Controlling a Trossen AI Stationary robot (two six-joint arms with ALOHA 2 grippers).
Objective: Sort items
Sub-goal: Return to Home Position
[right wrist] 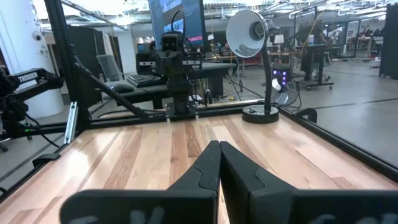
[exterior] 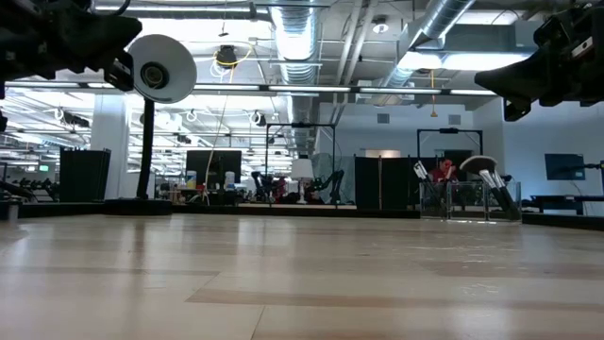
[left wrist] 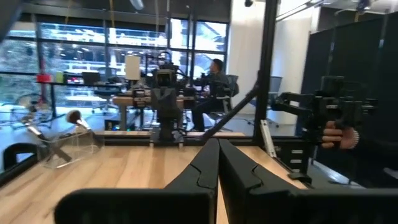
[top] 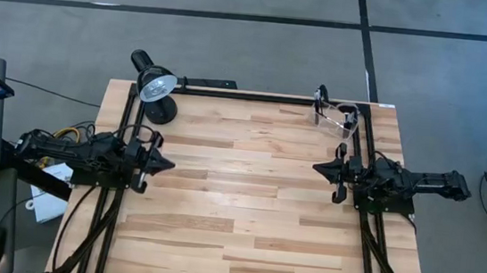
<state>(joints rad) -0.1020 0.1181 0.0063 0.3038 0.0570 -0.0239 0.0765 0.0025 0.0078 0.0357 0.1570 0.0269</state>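
The sorting looks finished, and the step in hand is, in my judgement, only to bring both arms to their resting pose. On the table point(top: 245, 217) I can find no loose brush in any view. The brushes point(exterior: 491, 182) stand together, leaning a little, inside the clear container point(top: 339, 117), which sits at the far corner of the table on the right arm's side. The lamp point(top: 154, 88) stands at the other far corner, on the left arm's side. The left gripper point(top: 165, 164) is drawn in at the left edge of the table and points toward the middle. Its own wrist view shows the two fingers pressed together with nothing between them. The right gripper point(top: 318, 169) is at the right edge, just in front of the container and apart from it, facing the left one. It is also fully closed and carries nothing. Both arms look folded low and level, well apart from each other. So the next move calls for very little: at most a small settling of the joints, keeping the right arm away from the container so that the brushes are not disturbed.
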